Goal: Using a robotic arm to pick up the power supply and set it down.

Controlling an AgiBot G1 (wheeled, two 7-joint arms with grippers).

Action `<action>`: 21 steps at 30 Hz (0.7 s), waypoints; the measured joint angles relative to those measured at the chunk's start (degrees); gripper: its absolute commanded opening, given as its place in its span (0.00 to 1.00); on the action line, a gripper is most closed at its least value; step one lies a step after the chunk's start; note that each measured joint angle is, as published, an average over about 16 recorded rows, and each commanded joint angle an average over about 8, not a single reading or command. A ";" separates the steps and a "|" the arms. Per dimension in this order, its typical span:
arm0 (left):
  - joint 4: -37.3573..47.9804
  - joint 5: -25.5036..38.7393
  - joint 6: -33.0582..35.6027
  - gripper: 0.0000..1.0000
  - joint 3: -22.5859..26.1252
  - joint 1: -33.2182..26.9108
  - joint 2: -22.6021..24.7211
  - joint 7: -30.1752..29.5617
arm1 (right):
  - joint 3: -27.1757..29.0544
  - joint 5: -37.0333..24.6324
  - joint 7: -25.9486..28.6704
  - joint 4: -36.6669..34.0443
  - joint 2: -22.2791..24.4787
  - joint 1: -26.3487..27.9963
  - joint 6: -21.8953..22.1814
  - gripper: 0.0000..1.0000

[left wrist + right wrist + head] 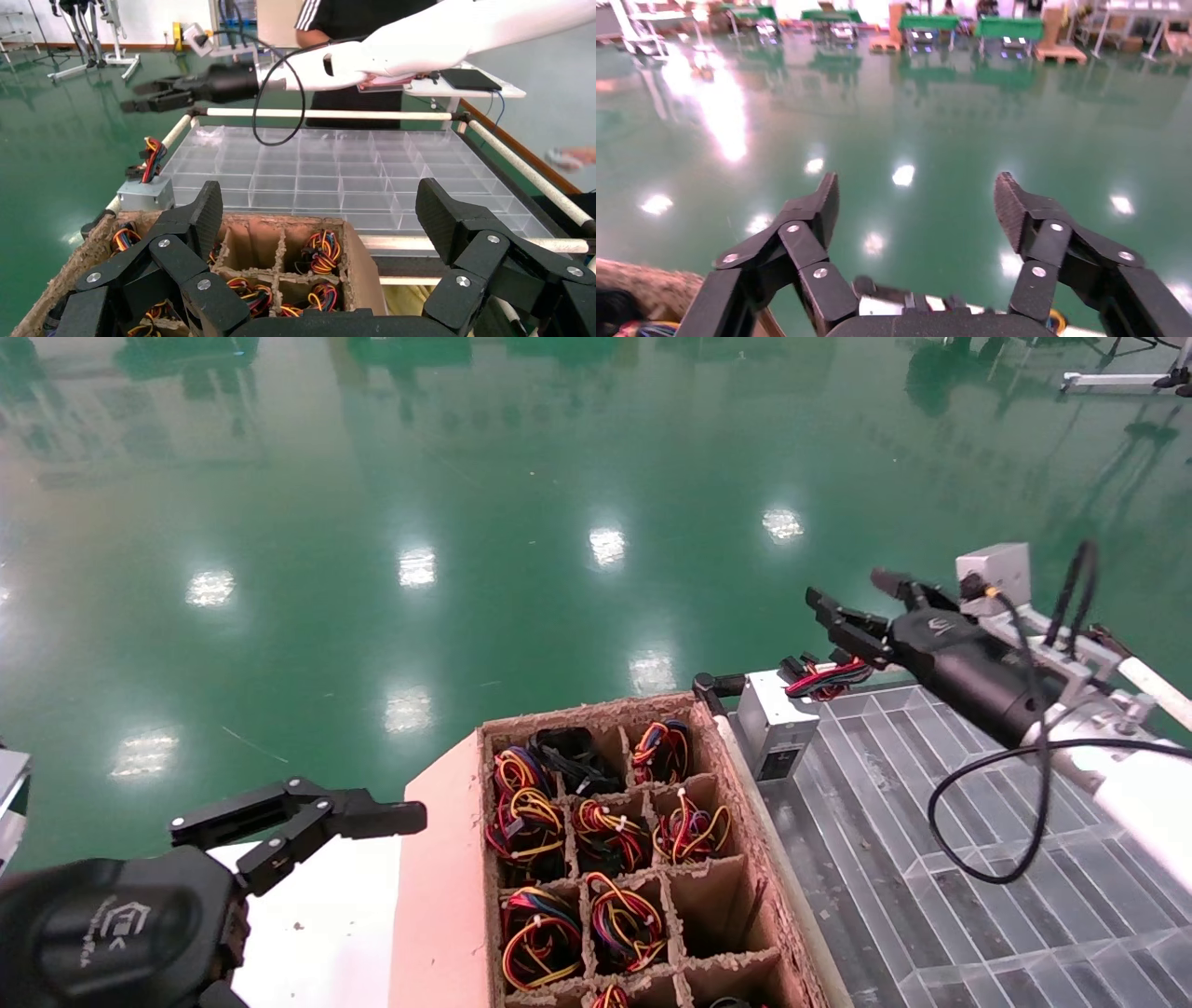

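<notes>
Head view: the right gripper (852, 603), a black two-finger unit on a black cylindrical wrist with a silver bracket, is hovering above the far left corner of the clear plastic compartment tray (941, 859), its fingers standing apart and holding nothing. Just below it, the power supply (778, 719), a small silver-grey metal box with a tied bundle of red, black and yellow wires, is sitting at that tray corner, beside the brown cardboard divider box (745, 803) filled with coloured wire bundles. The left gripper (307, 817), black and spread open, is idling low at the near left over a white surface (326, 915).

Left wrist view: the left gripper's fingers (200, 217) are standing wide apart above the cardboard box; the power supply (144, 189) is resting at the tray's corner, under the right gripper (144, 97).

Right wrist view: the right gripper's fingers (821, 207) are spread apart, empty, over the glossy green floor (912, 119).
</notes>
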 measured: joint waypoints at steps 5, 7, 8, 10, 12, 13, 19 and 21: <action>0.01 0.00 0.00 1.00 0.00 0.00 0.00 0.00 | -0.61 0.99 3.31 5.94 2.15 -2.16 -2.57 1.00; 0.01 0.00 0.00 1.00 0.00 0.00 0.00 0.00 | -0.87 1.41 4.70 8.43 3.04 -3.06 -3.63 1.00; 0.01 0.00 0.00 1.00 0.01 0.00 0.00 0.00 | -0.99 1.62 5.39 9.66 3.49 -3.51 -4.16 1.00; 0.01 0.00 0.00 1.00 0.01 0.00 0.00 0.00 | -1.25 2.05 6.79 12.17 4.39 -4.42 -5.23 1.00; 0.01 0.00 0.00 1.00 0.01 -0.01 0.00 0.01 | -1.50 2.47 8.18 14.65 5.29 -5.32 -6.29 1.00; 0.01 0.00 0.00 1.00 0.01 -0.01 0.00 0.01 | -1.63 2.68 8.88 15.91 5.74 -5.77 -6.83 1.00; 0.01 -0.01 0.00 1.00 0.01 -0.01 0.00 0.01 | -2.27 3.74 12.38 22.16 7.99 -8.04 -9.50 1.00; 0.01 -0.01 0.00 1.00 0.01 -0.01 0.00 0.01 | -2.40 3.95 13.09 23.41 8.44 -8.50 -10.03 1.00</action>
